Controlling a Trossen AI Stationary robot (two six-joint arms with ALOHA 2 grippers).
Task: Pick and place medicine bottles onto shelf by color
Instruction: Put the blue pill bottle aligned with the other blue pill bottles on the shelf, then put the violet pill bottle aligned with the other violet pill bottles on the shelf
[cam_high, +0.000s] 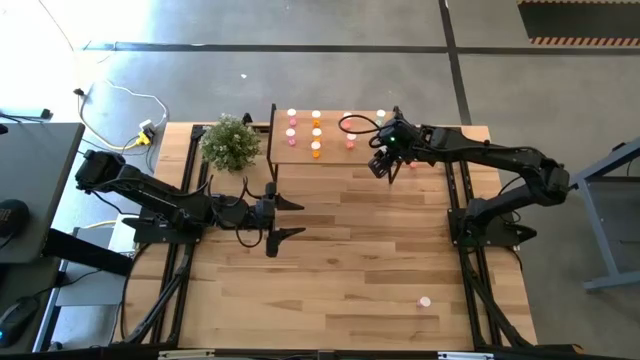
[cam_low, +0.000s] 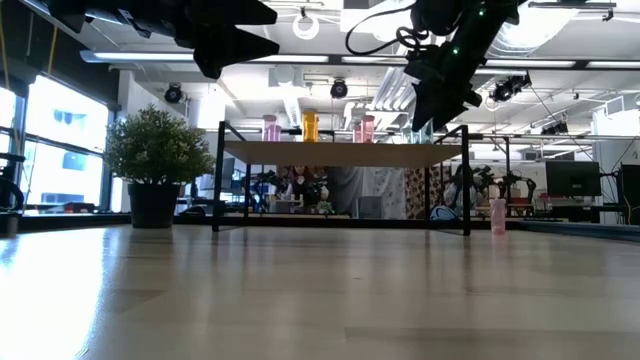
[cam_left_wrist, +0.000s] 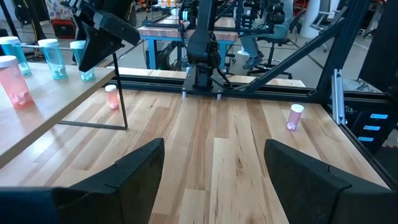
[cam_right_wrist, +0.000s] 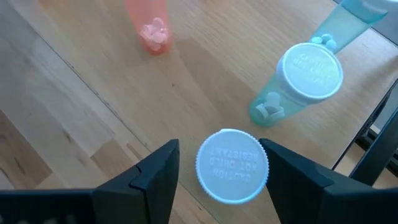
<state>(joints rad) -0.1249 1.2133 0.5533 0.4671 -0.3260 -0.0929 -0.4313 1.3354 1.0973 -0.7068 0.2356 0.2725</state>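
Note:
The shelf (cam_high: 300, 158) is a small light-wood board on black legs at the table's far edge. It carries rows of pink (cam_high: 291, 125), orange (cam_high: 316, 135) and teal (cam_right_wrist: 305, 78) bottles standing upright. My right gripper (cam_right_wrist: 217, 168) hovers over the shelf's right end (cam_low: 435, 110), pointing down and open. Its fingers stand on either side of a white-capped bottle (cam_right_wrist: 232, 167) that stands on the board. My left gripper (cam_high: 290, 218) waits open above the table's middle, holding nothing. Two pink bottles stand on the tabletop, one by the shelf's right leg (cam_left_wrist: 112, 96) and one near the right near corner (cam_high: 425, 300). My right gripper comes from above around the white cap (cam_right_wrist: 232, 167) of the bottle on the shelf. A clear gap shows between the cap and one finger (cam_right_wrist: 158, 171). The other finger (cam_right_wrist: 286, 171) reaches the cap's outline, and I cannot tell whether it touches.
A potted plant (cam_high: 231, 142) stands at the shelf's left end. Black frame rails run along both table sides. A teal bottle (cam_right_wrist: 305, 78) and a pink one (cam_right_wrist: 149, 25) stand close to the flanked bottle. Bare planks lie between the arms and toward the near edge.

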